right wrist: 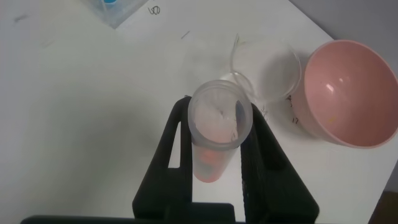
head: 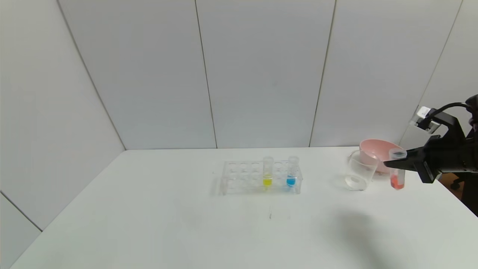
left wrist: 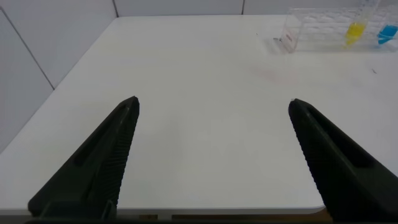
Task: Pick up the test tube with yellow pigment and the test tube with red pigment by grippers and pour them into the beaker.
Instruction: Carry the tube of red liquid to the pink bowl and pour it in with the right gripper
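The right gripper (right wrist: 216, 140), jaws clamped on the upright test tube with red pigment (head: 397, 168), hangs beside the empty beaker (head: 359, 171); nothing poured. The test tube with yellow pigment (head: 267, 171) waits racked; the left gripper (left wrist: 211, 124) gapes empty.

Right gripper (head: 392, 163): reaches in from the right side, fingers slanting down, jaws clamped on the red-pigment tube (head: 397, 170), which stands upright between the fingertips.
Left gripper (left wrist: 211, 107): well above the table, jaws spread wide apart, nothing between them.
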